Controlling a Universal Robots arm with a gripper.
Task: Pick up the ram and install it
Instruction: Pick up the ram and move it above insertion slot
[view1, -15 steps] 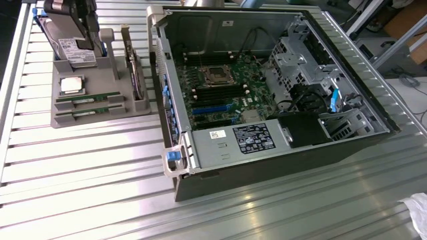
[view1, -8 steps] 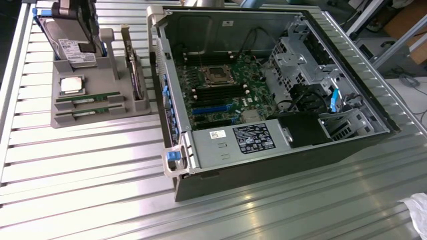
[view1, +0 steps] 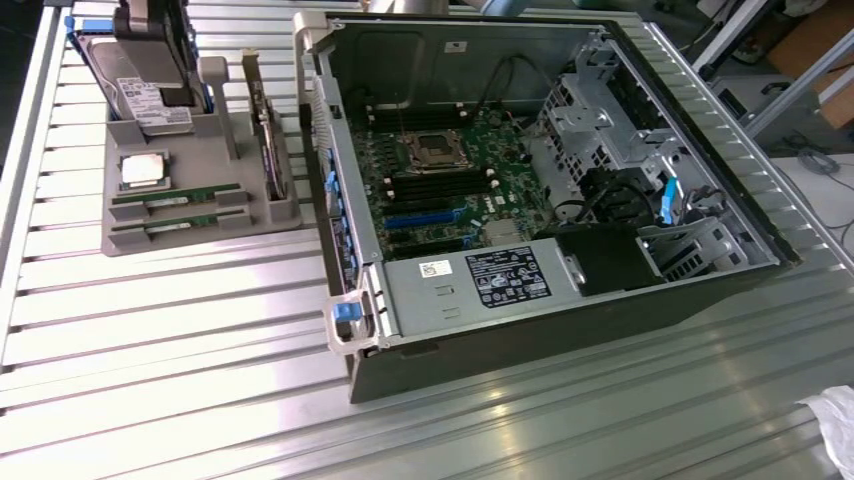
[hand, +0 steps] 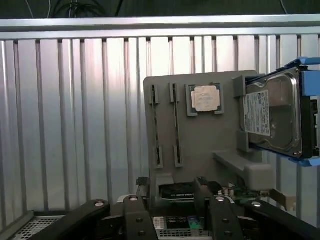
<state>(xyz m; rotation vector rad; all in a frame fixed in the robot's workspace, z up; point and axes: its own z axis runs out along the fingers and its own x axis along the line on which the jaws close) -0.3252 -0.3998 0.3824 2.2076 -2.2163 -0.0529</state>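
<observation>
1. Exterior view: on the ribbed metal worktop (view1: 160, 330), a grey holder (view1: 187, 245) stood at the exterior view's left of an open computer case (view1: 534, 180). The ram (view1: 178, 197) lay in a holder slot just beside a second ram (view1: 178, 226), with a silver CPU (view1: 144, 170) near them.
2. Wrist view: my hand (hand: 175, 220) had its fingers (hand: 134, 217) apart, gripping nothing. Beyond them the ram (hand: 176, 125) and second ram (hand: 155, 125) sat edge-on in their slots, well apart from the upright hard drive (hand: 272, 117).
</observation>
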